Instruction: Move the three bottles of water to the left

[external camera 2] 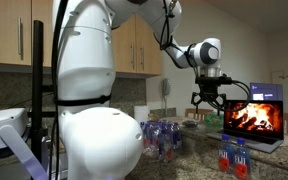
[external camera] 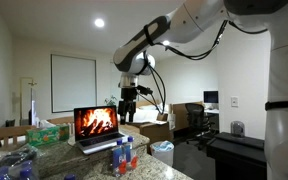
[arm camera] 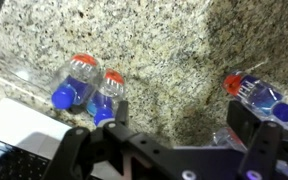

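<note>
Two small clear bottles with blue caps and red-and-blue labels stand together on the granite counter [external camera: 154,168] in front of the laptop, in both exterior views [external camera: 124,155] [external camera 2: 234,158]. In the wrist view they stand side by side at the left. A third alike bottle [arm camera: 259,97] is at the right. My gripper [external camera: 130,100] [external camera 2: 209,100] hangs well above them, open and empty. In the wrist view its fingers [arm camera: 179,135] frame bare counter between the bottles.
An open laptop [external camera: 96,125] [external camera 2: 256,118] showing a fire stands behind the bottles; its corner shows in the wrist view [arm camera: 14,145]. A wrapped pack of bottles [external camera: 14,165] [external camera 2: 164,138] lies further along the counter. A green tissue box [external camera: 49,132] stands behind the pack.
</note>
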Controlling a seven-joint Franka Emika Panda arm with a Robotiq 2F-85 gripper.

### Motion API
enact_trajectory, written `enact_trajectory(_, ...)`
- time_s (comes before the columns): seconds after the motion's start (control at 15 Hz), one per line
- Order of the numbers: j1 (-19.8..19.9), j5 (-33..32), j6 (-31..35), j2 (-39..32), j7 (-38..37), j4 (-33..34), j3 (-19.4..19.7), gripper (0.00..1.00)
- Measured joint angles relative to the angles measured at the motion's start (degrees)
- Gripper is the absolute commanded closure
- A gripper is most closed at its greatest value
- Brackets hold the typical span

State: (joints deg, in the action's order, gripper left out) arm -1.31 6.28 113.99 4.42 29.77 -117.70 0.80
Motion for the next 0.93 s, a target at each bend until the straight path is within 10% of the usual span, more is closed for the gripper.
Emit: enact_trajectory(0.93, 2.3, -1.2, 5.3, -7.0, -21.3, 3.8, 2.7, 0.00)
